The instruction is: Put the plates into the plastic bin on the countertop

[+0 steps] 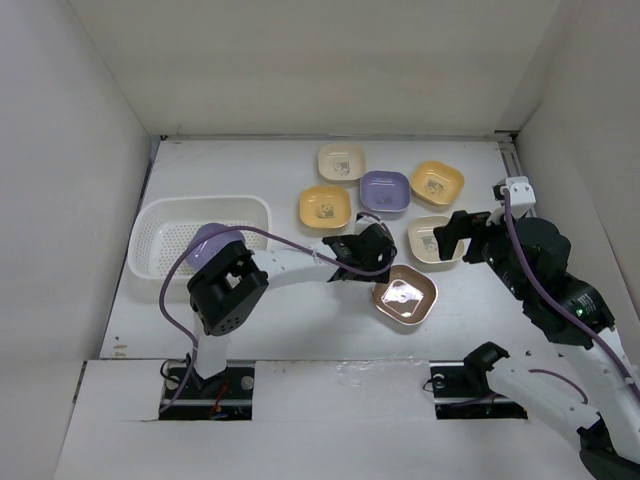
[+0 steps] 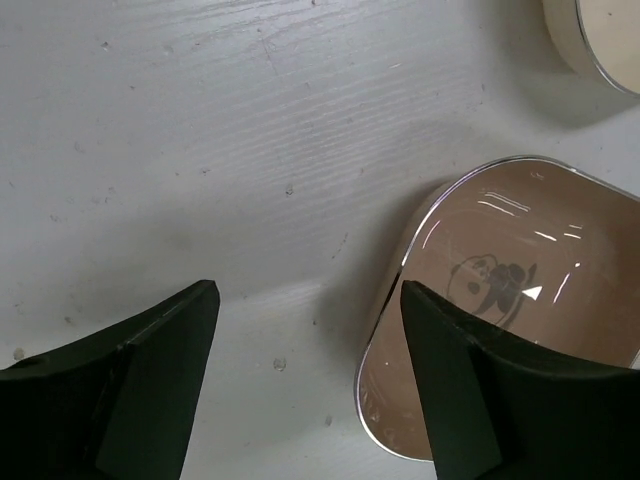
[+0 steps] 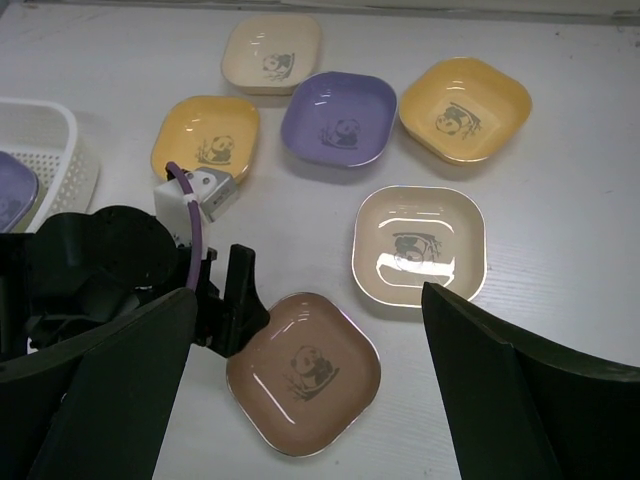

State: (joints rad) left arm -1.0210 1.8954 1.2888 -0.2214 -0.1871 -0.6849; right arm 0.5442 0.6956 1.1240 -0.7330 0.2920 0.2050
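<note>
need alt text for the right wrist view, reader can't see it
Six panda-print plates lie on a white countertop: cream, purple, two orange-yellow, beige and, nearest, a brown plate. The left gripper sits at the brown plate's edge, and a white bin at the picture's left edge holds another purple plate. Open fingers of the right gripper frame the bottom.

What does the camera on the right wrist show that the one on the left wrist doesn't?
Only right wrist: the plastic bin holding a purple plate, a loose purple plate, the left orange-yellow plate, the right orange-yellow plate, the far cream plate, and the left arm.
Only left wrist: a close look down between the open left fingers, one overlapping the brown plate at its rim.
Both: the brown plate, the near cream plate, the white countertop.
</note>
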